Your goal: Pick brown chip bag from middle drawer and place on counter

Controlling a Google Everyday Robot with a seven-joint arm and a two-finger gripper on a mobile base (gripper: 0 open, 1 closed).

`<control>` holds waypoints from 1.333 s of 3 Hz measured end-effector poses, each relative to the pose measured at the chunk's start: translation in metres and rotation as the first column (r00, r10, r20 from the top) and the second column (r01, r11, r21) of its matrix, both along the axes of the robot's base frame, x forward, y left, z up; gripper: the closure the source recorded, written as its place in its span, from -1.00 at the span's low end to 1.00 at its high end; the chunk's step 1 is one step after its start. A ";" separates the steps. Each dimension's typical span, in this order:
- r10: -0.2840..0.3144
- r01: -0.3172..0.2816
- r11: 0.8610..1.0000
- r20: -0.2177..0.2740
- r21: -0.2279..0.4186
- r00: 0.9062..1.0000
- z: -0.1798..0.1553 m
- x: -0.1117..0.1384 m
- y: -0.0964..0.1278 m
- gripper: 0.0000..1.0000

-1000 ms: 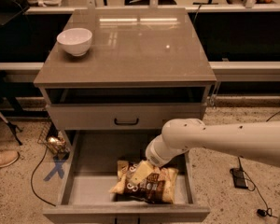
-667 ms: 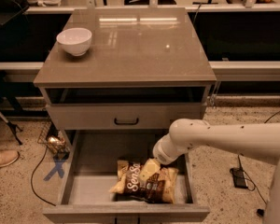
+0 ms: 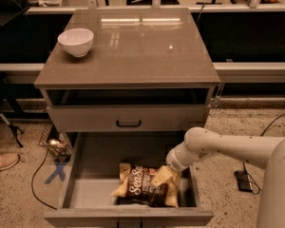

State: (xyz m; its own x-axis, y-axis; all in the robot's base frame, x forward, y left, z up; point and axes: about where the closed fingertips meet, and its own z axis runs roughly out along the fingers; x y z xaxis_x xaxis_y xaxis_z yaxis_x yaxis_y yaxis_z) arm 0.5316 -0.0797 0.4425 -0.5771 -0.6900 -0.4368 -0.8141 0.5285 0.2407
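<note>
The brown chip bag [image 3: 141,190] lies flat on the pale floor of the open middle drawer [image 3: 75,175], right of centre, with its white script lettering facing up. My gripper [image 3: 163,176] reaches down into the drawer from the right and rests at the bag's upper right corner, touching or just above it. The white arm [image 3: 228,148] runs off to the right edge of the view. The counter [image 3: 133,51] is the glossy grey-brown top of the cabinet above the drawers.
A white bowl [image 3: 76,41] stands at the counter's back left. The shallower drawer front with a black pull [image 3: 128,123] sits just above the open drawer. Cables and a small wire basket [image 3: 54,144] lie on the floor to the left, and a shoe [image 3: 2,161] beyond them.
My gripper and wrist have shifted a little right and down over the bag's right end. The bag shows more of its lettering and has not clearly moved.
</note>
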 end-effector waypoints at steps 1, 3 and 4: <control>-0.013 0.015 0.999 -0.036 0.039 0.999 -0.024 0.003 -0.006 -1.00; -0.055 0.066 0.993 -0.117 0.098 0.992 -0.062 -0.002 -0.013 -0.62; -0.063 0.078 0.991 -0.130 0.111 0.990 -0.065 -0.004 -0.013 -0.15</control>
State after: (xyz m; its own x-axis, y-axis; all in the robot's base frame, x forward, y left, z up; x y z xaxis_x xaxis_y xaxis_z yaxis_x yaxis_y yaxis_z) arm 0.5274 -0.0931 0.3778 -0.6779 -0.5946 -0.4322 -0.7351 0.5463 0.4015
